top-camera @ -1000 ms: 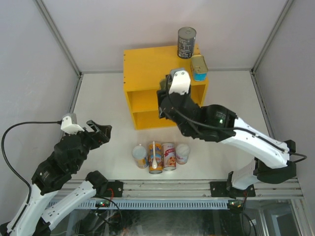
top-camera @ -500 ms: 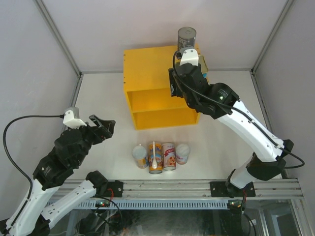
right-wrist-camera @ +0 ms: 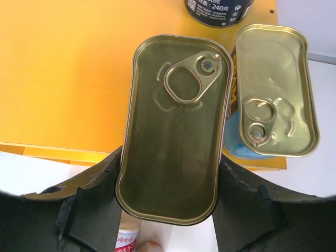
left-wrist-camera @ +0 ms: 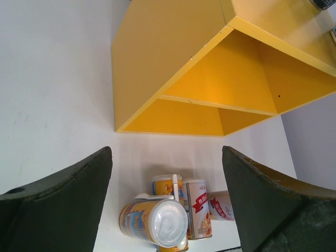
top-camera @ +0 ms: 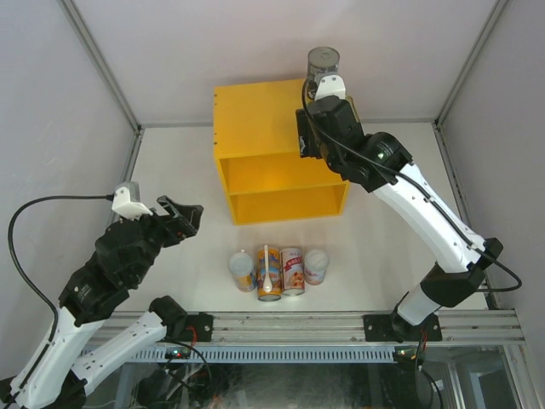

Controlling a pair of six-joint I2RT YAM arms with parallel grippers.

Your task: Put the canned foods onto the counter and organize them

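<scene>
Here, the right claw (right-wrist-camera: 169, 181) is clenched on a flat gold-lidded tin (right-wrist-camera: 176, 121) over the top of the yellow counter (right-wrist-camera: 63, 68), just beside a second tin (right-wrist-camera: 275, 89) and the dark grey can (right-wrist-camera: 218, 9). Step in hand: placing. The next move likely calls for lowering the tin flat, parallel to its neighbour, then letting go. The left claw (top-camera: 181, 219) hangs released near four cans (top-camera: 277, 270) on the bench (top-camera: 383, 170).

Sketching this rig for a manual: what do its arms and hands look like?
The left arm and right arm: black joints, white link shells, white wrist camera blocks, black cables. The left hand and right hand: dark matte fingers.
</scene>
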